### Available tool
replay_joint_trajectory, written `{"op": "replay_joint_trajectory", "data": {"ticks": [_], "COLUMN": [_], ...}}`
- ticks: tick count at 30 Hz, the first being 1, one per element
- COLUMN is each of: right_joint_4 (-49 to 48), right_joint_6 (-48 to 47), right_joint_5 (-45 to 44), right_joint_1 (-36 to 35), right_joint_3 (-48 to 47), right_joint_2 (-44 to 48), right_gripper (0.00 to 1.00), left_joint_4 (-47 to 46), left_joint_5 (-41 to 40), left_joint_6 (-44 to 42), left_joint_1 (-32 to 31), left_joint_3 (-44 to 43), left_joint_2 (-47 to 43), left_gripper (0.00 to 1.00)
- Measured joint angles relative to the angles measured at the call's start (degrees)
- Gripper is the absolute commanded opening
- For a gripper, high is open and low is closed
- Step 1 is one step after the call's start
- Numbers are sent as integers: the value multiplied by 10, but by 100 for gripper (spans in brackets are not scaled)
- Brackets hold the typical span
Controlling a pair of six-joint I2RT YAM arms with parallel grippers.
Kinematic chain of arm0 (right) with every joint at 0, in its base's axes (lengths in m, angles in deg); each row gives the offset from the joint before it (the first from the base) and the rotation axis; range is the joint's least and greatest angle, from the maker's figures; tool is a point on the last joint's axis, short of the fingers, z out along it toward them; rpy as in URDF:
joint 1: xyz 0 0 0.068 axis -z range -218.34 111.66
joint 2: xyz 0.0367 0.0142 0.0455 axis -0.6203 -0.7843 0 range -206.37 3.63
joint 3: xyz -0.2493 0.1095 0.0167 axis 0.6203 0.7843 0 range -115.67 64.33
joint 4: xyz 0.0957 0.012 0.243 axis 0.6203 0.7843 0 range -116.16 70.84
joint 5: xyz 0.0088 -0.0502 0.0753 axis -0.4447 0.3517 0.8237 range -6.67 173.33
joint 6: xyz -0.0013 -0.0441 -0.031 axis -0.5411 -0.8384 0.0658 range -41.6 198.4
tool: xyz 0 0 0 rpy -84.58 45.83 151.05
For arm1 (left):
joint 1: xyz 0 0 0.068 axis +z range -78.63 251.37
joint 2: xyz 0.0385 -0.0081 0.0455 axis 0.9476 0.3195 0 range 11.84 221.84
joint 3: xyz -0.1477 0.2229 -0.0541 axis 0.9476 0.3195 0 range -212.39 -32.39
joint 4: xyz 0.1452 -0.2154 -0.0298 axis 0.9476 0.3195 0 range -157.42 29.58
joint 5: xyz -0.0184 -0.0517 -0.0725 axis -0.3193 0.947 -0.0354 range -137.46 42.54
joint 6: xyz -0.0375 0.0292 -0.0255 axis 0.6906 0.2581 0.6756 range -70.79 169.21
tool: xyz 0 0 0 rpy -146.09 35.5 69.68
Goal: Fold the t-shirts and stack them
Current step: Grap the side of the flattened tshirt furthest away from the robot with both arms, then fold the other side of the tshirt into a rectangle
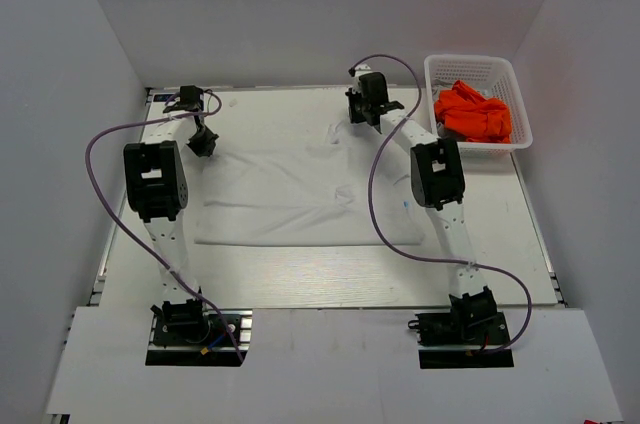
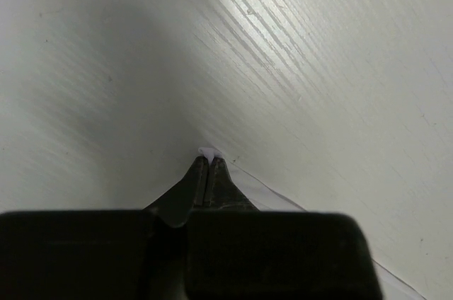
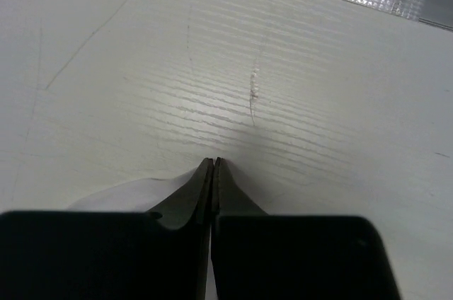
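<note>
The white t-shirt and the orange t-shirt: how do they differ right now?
The white t-shirt lies spread nearly flat on the table; the orange t-shirt sits crumpled in the white basket. The left gripper and right gripper each pinch the white t-shirt's far edge; nothing touches the orange t-shirt. Both are soft cloth.

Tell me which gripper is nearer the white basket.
Right. The right gripper is just left of the basket; the left gripper is across the table, near its left edge.
</note>
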Motion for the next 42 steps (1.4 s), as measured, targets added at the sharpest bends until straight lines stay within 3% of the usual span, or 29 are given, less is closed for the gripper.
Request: {"op": "replay_joint_trajectory", "data": {"ticks": [4, 14, 29, 42], "right_joint_4": [-16, -97, -163, -159], "right_joint_6": [-2, -15, -13, 2], "right_joint_5": [11, 37, 55, 57], "right_joint_1": [-1, -9, -14, -23], "right_joint_3": [61, 356, 598, 788], "right_joint_2": [39, 306, 513, 709], "right_gripper": [0, 0, 0, 0], "left_joint_4": [-21, -52, -125, -170], "left_joint_5": [4, 16, 4, -12], "left_joint_6": [-5, -11, -21, -72], "left_joint_1": [0, -8, -14, -14], "left_joint_3": [23, 119, 276, 377], "left_joint_2": [-13, -83, -308, -345], "left_gripper": [0, 0, 0, 0]}}
